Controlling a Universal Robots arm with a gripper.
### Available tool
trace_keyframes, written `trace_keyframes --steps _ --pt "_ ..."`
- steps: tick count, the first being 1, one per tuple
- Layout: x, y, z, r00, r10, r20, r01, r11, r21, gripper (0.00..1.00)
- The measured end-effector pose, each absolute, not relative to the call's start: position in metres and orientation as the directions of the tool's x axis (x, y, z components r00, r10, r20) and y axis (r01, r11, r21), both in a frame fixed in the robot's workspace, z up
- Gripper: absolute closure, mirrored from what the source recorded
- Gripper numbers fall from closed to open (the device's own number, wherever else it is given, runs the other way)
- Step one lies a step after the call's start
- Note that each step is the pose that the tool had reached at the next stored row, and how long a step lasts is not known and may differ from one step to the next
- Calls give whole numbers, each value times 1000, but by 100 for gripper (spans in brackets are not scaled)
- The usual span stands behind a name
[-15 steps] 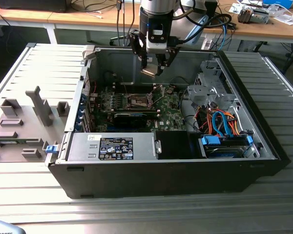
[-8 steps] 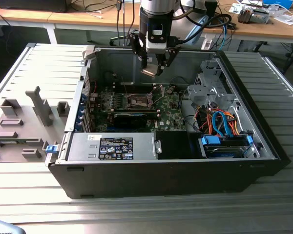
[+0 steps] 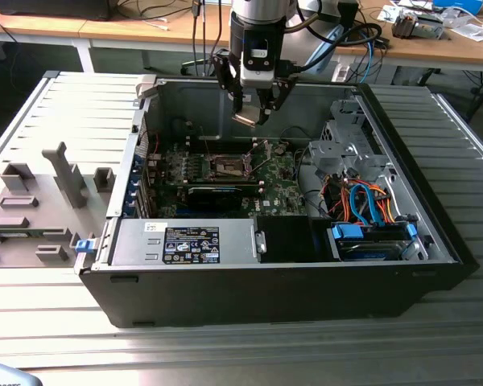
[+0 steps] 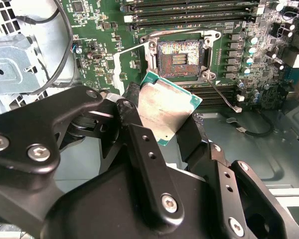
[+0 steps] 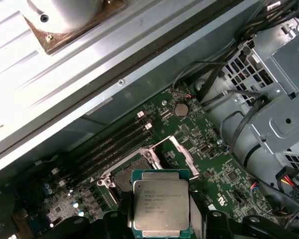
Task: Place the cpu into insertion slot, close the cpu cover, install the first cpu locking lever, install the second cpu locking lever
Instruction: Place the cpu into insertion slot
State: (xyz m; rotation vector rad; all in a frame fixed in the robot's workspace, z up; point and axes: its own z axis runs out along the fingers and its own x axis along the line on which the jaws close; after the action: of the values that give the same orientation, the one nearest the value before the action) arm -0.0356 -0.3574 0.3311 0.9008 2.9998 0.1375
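1. Metal faces us in both wrist views: the cpu is pinched by two opposite edges between the fingers of the claw, which is closed to just the chip's width and grips nothing else.
2. Chip and claw hang in the air inside the open computer case, above the motherboard and apart from it.
3. Beneath the claw, a little off to one side of its fingertips, lies the cpu socket, uncovered, with its field of contacts exposed.
4. We judge the step in hand to be the carry to the socket; the chip is not yet seated, so no cover or lever work is done.
5. To do it well, we would square the chip's edges with the socket opening while clear of it, since in the second wrist view the chip looks turned against that opening.
6. We would lower it level and gently, never dragging it across the contacts, which likely bend easily. A tilted or offset chip is the main risk.
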Motion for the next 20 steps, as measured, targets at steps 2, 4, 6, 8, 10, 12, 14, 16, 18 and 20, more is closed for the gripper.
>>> trace_keyframes --steps 2,4,6,8,10,12,14,16,18,20 --pt "-36 -357 331 -834 551 19 551 830 86 46" --pt "-36 -357 331 -833 553 19 552 829 86 46" --pt "-36 -357 331 -832 555 19 554 828 86 46" --pt "-36 -357 331 -831 556 19 555 827 86 46" --pt "-36 -357 331 -830 558 19 557 826 86 46" --pt "-36 -357 331 -829 559 19 559 825 86 46" --pt "-36 -357 331 -828 560 19 560 824 86 46" --pt "-36 -357 331 -827 562 19 561 823 86 46" --pt "-36 -357 331 -826 563 19 562 822 86 46" --pt "-36 -357 331 -825 565 19 564 821 86 46"
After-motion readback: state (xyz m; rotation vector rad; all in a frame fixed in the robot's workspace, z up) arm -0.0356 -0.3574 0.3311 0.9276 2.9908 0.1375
